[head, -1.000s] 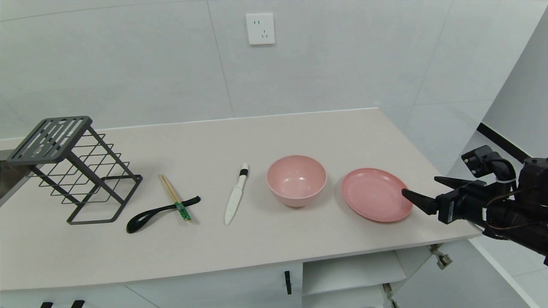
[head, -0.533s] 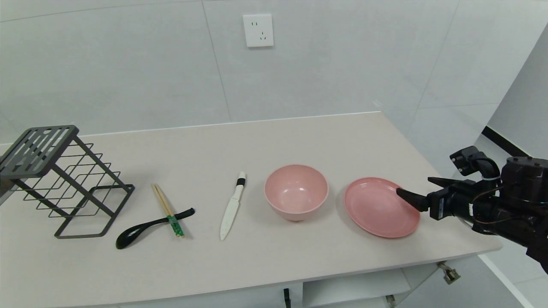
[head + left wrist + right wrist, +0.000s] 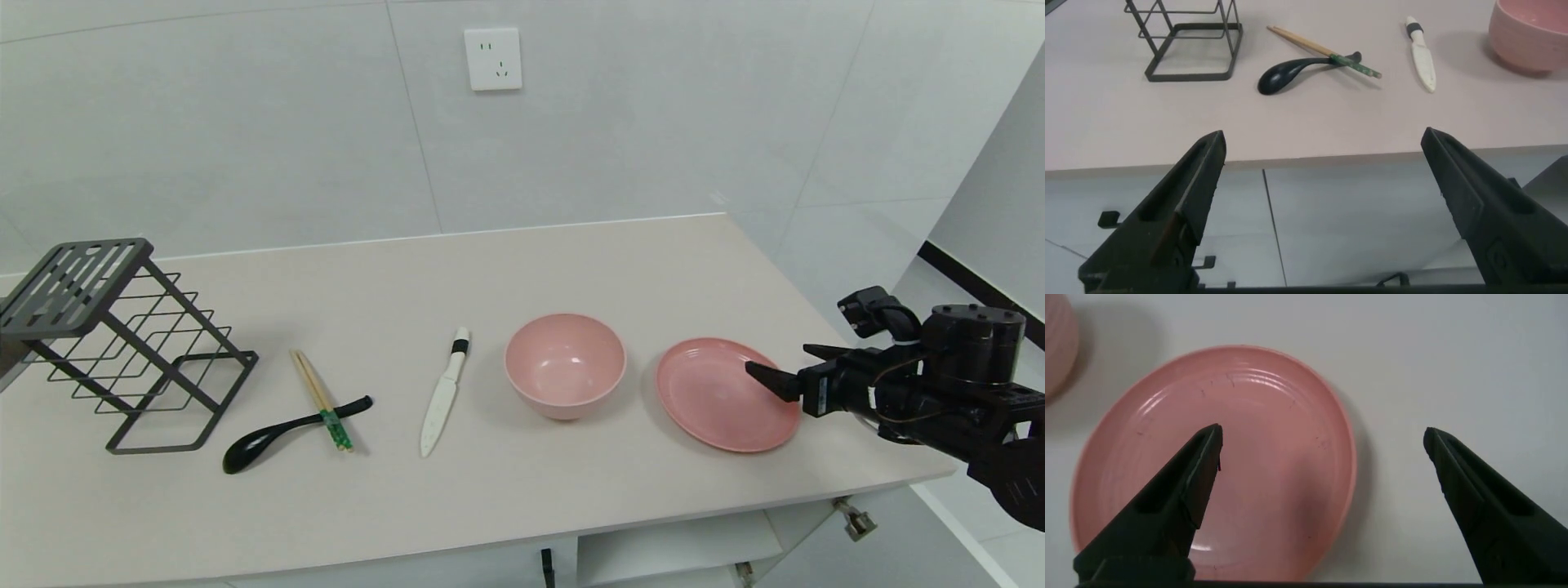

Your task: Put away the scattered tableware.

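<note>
One change: right gripper edges farther in over the right rim of the pink plate | meaning: plate pick-up appears imminent; nothing stored yet | pose: right arm low, level, reaching from the right end of the counter; jaws wide apart, empty | plate: flat on counter, beside bowl

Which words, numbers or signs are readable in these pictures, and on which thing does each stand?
None can be read.
The wall socket, knife, bowl and plate bear no print.
The green ends of the chopsticks are too small to tell.
</note>
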